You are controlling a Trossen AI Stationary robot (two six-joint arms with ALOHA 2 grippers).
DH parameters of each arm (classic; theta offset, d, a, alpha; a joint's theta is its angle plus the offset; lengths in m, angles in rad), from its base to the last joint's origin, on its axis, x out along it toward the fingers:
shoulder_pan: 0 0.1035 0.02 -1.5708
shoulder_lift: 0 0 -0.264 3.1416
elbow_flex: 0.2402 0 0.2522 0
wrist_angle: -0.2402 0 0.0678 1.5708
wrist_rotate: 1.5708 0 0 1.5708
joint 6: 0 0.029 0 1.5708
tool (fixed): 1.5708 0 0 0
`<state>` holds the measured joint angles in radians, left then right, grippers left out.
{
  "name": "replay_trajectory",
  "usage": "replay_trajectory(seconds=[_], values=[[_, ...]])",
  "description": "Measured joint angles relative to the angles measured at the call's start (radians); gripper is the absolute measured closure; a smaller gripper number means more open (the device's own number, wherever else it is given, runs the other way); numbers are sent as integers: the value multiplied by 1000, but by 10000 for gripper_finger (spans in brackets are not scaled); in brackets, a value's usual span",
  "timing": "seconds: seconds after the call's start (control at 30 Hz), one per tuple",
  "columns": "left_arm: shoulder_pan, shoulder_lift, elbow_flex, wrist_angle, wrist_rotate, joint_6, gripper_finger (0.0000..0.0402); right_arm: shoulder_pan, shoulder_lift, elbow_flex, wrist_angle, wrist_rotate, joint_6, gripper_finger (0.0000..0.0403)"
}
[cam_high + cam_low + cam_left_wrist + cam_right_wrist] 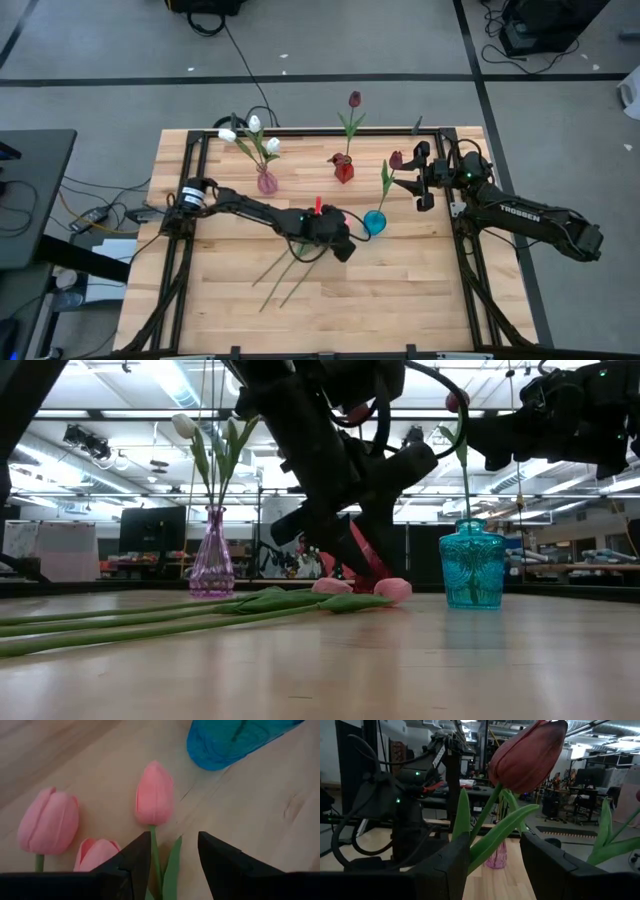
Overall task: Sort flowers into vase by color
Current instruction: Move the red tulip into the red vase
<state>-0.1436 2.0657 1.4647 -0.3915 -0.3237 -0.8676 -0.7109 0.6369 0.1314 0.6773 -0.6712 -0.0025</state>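
Three pink tulips (155, 795) lie flat on the table, heads beside the blue vase (375, 222) and stems (280, 275) trailing toward the near left. My left gripper (174, 852) is open and low over them, its fingers on either side of one stem (156, 855). A dark red tulip (527, 755) stands with its stem in the blue vase (472, 565). My right gripper (495, 862) is open and level with that tulip's stem and leaves, on their right side. White tulips (250, 135) stand in the pink vase (267, 182). Another dark red tulip (354, 100) stands in the red vase (344, 170).
The three vases stand in a loose row across the table's middle, with the blue one nearest the pink tulip heads. A black frame (190, 150) runs along the table's edges. Bare wood (400, 290) lies toward the near edge.
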Motion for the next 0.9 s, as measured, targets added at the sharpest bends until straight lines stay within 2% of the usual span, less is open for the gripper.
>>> replay_trajectory(seconds=[0.6,0.9], values=[[6,71,1,11,20,55,236,2,0,0,1,0,0,216],[6,66,8,7,12,61,281,2,0,0,0,-2,0,216]])
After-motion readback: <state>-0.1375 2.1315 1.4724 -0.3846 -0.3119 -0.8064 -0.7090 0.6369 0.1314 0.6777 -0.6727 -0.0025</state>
